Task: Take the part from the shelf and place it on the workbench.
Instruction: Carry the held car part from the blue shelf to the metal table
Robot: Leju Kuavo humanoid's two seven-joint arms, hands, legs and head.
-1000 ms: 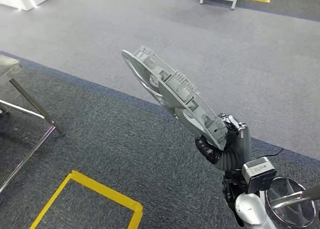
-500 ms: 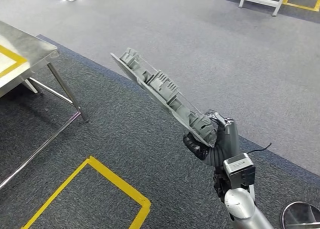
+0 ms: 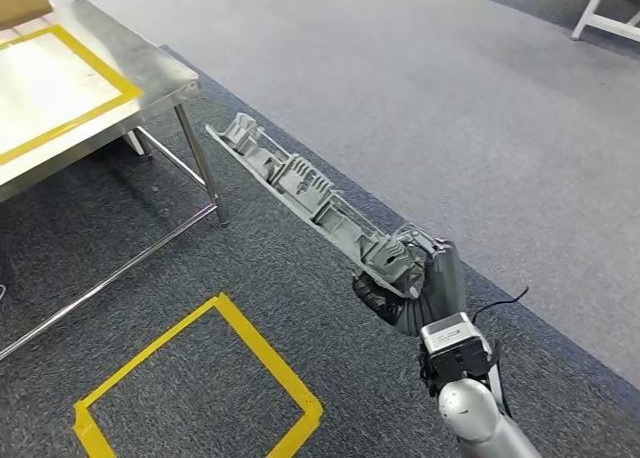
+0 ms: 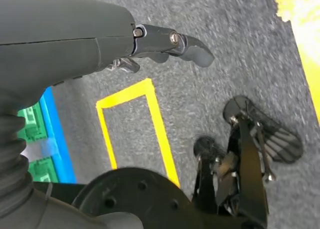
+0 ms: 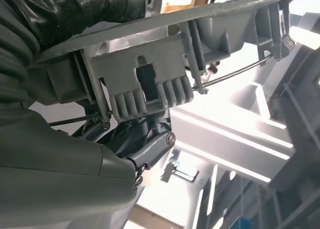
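My view has swung left over the last second, bringing the tabletop [image 3: 113, 88] into frame; the right robot hand [image 3: 423, 283] stays clamped on the part [image 3: 302, 183], carried over carpet; left robot hand [image 4: 166, 44] hangs empty, fingers apart; placing comes next, I judge

A long ribbed grey plastic part [image 3: 313, 192] is held by the dark grey right hand [image 3: 423, 283]. At the upper left of the head view, a shiny steel worktop [image 3: 143, 73] is marked with yellow tape. Speckled dark grey carpet [image 3: 226, 378] carries a yellow taped square [image 3: 226, 313], bordered by lighter grey floor [image 3: 423, 98].
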